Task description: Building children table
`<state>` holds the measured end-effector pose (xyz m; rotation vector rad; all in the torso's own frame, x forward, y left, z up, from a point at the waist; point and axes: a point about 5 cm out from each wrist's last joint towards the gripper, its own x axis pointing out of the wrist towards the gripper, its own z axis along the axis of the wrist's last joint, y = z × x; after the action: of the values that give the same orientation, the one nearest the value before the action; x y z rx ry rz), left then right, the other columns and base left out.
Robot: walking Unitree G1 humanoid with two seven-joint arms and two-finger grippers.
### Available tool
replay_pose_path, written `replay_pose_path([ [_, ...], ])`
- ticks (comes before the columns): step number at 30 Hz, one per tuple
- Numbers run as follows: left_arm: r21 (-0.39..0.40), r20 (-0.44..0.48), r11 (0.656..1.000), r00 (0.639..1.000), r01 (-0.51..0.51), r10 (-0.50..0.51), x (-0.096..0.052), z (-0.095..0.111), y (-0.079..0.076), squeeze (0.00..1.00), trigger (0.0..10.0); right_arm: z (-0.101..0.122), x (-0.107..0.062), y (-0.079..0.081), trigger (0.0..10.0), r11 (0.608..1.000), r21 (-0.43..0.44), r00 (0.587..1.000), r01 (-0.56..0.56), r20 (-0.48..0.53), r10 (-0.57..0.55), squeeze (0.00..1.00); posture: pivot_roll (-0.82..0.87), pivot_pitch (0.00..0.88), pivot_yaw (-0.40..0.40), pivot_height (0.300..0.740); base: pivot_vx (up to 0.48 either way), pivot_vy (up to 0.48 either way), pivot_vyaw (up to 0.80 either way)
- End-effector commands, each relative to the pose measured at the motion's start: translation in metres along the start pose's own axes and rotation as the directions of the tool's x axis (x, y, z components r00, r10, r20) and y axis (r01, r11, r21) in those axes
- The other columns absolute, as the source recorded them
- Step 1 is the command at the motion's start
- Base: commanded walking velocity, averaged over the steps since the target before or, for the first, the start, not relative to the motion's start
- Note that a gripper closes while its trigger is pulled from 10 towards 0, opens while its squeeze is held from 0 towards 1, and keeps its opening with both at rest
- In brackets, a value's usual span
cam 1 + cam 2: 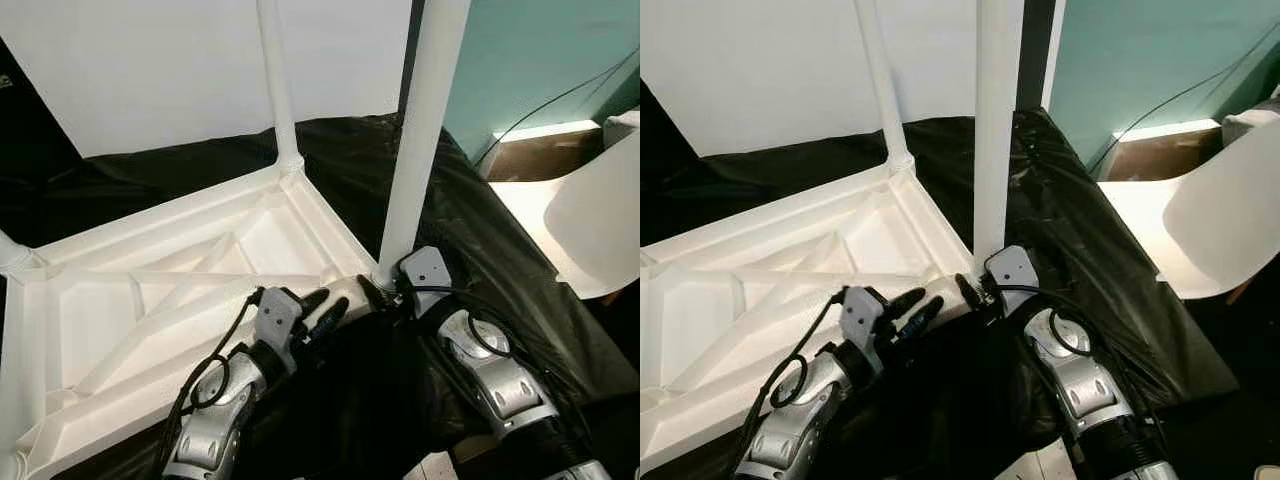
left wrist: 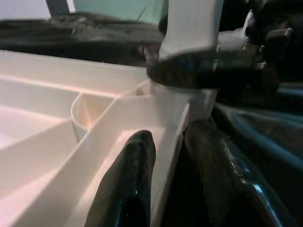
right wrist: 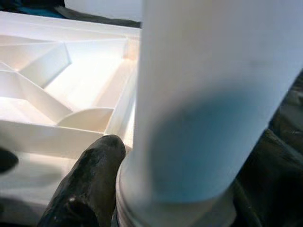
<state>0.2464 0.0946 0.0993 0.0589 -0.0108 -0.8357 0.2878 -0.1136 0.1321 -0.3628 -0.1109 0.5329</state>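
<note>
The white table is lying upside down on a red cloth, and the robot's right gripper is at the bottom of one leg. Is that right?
Not quite. The cloth is black, not red, as the left eye view shows. The rest holds: the white table lies upside down on it, and the right gripper is at the bottom of the near leg.

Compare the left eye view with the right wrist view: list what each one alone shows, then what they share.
Left eye view alone: the left gripper at the tabletop's near rim, a far table leg, black sheet, white chair.
Right wrist view alone: the threaded collar at the near leg's base, one black finger against it.
Shared: the upside-down white tabletop and the near table leg.
</note>
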Motion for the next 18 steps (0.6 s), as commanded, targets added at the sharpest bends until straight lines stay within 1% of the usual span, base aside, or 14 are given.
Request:
replay_pose_path([
  [1, -0.012, -0.056, 0.988, 0.987, 0.153, -0.153, 0.002, -0.007, -0.009, 0.00, 10.0, 0.006, 0.001, -0.003, 10.0, 1.000, 0.003, 1.000, 0.000, 0.024, 0.000, 0.00, -0.08, 0.011, 0.072, 0.740, 0.000, 0.000, 0.00],
  [2, -0.005, -0.073, 0.985, 0.982, 0.173, -0.173, 0.003, -0.009, -0.011, 0.00, 10.0, 0.006, 0.002, -0.002, 10.0, 1.000, 0.005, 1.000, 0.000, 0.024, 0.000, 0.00, -0.08, 0.011, 0.071, 0.740, 0.000, 0.000, 0.00],
  [6, 0.001, -0.084, 0.982, 0.979, 0.187, -0.186, 0.004, -0.010, -0.012, 0.00, 10.0, 0.006, 0.002, -0.002, 10.0, 1.000, 0.005, 1.000, 0.000, 0.024, 0.000, 0.00, -0.08, 0.011, 0.071, 0.740, 0.000, 0.000, 0.00],
  [7, -0.004, -0.100, 0.977, 0.972, 0.212, -0.211, 0.004, -0.012, -0.013, 0.55, 10.0, 0.006, 0.003, -0.002, 10.0, 1.000, 0.009, 1.000, -0.001, 0.025, 0.000, 0.00, -0.08, 0.010, 0.070, 0.740, 0.000, 0.000, 0.00],
  [8, 0.008, -0.154, 0.965, 0.953, 0.264, -0.259, 0.006, -0.016, -0.016, 1.00, 10.0, 0.006, 0.004, -0.004, 10.0, 1.000, 0.014, 1.000, -0.001, 0.025, 0.000, 0.00, -0.08, 0.010, 0.069, 0.740, 0.000, 0.000, 0.00],
  [9, 0.008, -0.154, 0.965, 0.953, 0.264, -0.259, 0.006, -0.016, -0.016, 1.00, 10.0, 0.006, 0.004, -0.004, 10.0, 1.000, 0.014, 1.000, -0.001, 0.025, 0.000, 0.00, -0.08, 0.010, 0.069, 0.740, 0.000, 0.000, 0.00],
  [10, 0.020, -0.176, 0.961, 0.947, 0.275, -0.268, 0.007, -0.018, -0.017, 1.00, 10.0, 0.006, 0.004, -0.004, 10.0, 1.000, 0.014, 1.000, -0.001, 0.024, 0.000, 0.00, -0.08, 0.010, 0.069, 0.740, 0.000, 0.000, 0.00],
  [11, 0.031, -0.199, 0.962, 0.945, 0.271, -0.260, 0.009, -0.020, -0.016, 0.51, 10.0, 0.006, 0.004, -0.004, 10.0, 1.000, 0.016, 1.000, 0.000, 0.024, 0.000, 0.00, -0.08, 0.009, 0.070, 0.740, 0.000, 0.000, 0.00],
  [12, 0.036, -0.212, 0.963, 0.944, 0.266, -0.252, 0.010, -0.021, -0.016, 0.51, 10.0, 0.006, 0.004, -0.004, 10.0, 1.000, 0.018, 1.000, -0.001, 0.023, 0.001, 0.00, -0.08, 0.009, 0.070, 0.740, 0.000, 0.000, 0.00],
  [13, 0.042, -0.273, 0.968, 0.935, 0.247, -0.227, 0.012, -0.028, -0.013, 0.00, 10.0, 0.006, 0.004, -0.004, 10.0, 1.000, 0.019, 1.000, -0.001, 0.023, 0.001, 0.00, -0.09, 0.008, 0.073, 0.740, 0.000, 0.000, 0.00],
  [14, 0.050, -0.361, 0.976, 0.915, 0.212, -0.180, 0.013, -0.041, -0.008, 0.00, 10.0, 0.006, 0.004, -0.004, 10.0, 1.000, 0.021, 1.000, -0.001, 0.022, 0.001, 0.00, -0.09, 0.007, 0.075, 0.740, 0.000, 0.000, 0.00],
  [15, 0.050, -0.361, 0.976, 0.915, 0.212, -0.180, 0.013, -0.041, -0.008, 0.00, 10.0, 0.006, 0.004, -0.004, 10.0, 1.000, 0.021, 1.000, -0.001, 0.022, 0.001, 0.00, -0.09, 0.007, 0.075, 0.740, 0.000, 0.000, 0.00],
  [17, 0.083, -0.468, 0.983, 0.877, 0.163, -0.106, 0.011, -0.058, -0.001, 0.00, 10.0, 0.005, 0.003, -0.003, 10.0, 1.000, 0.026, 1.000, 0.001, 0.019, -0.001, 0.00, -0.09, 0.004, 0.074, 0.740, 0.000, 0.000, 0.00],
  [18, 0.097, -0.488, 0.984, 0.869, 0.150, -0.084, 0.011, -0.062, 0.001, 0.00, 10.0, 0.005, 0.002, -0.002, 10.0, 1.000, 0.028, 1.000, 0.002, 0.017, -0.003, 0.00, -0.09, 0.004, 0.074, 0.740, 0.000, 0.000, 0.00],
])
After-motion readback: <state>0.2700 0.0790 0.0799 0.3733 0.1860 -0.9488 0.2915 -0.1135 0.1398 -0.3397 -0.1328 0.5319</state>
